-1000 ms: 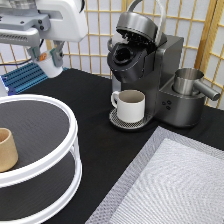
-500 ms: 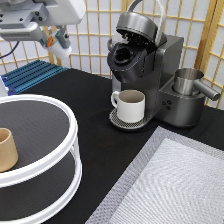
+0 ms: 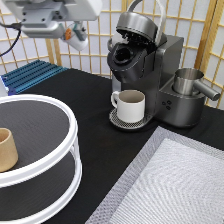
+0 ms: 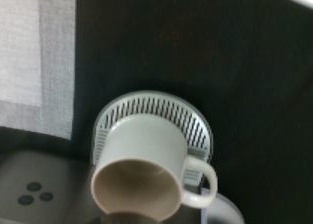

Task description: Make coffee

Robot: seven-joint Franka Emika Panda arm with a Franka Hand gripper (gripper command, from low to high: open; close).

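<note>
The white mug (image 3: pixel 131 105) stands upright on the round slotted drip tray (image 3: pixel 122 122) of the dark coffee machine (image 3: pixel 150 75), mouth up, directly beneath the brew head. Its handle points toward the exterior view's left, away from the machine body. In the wrist view the mug (image 4: pixel 142 162) is seen from above: the inside looks empty, and the drip tray (image 4: pixel 149 107) shows around its base. The machine's lid (image 3: pixel 137 22) is tilted up and open, leaving the pod chamber (image 3: pixel 122 55) exposed and facing the exterior view's left. A steel milk jug (image 3: pixel 189 81) sits on the machine's side platform at the exterior view's right, its spout or handle pointing right.

The gripper (image 3: pixel 75 35) hangs high at the exterior view's top left, well apart from the mug and machine; its fingers are closed on a white object.

Bare black tabletop (image 3: pixel 95 150) lies open between the tray and the two-tier white turntable rack (image 3: pixel 55 150) at the exterior view's left, which carries a tan cup (image 3: pixel 7 149). A grey woven mat (image 3: pixel 175 185) fills the bottom right, its edge running just beside the drip tray. A blue ridged rack (image 3: pixel 30 76) lies at the far left
</note>
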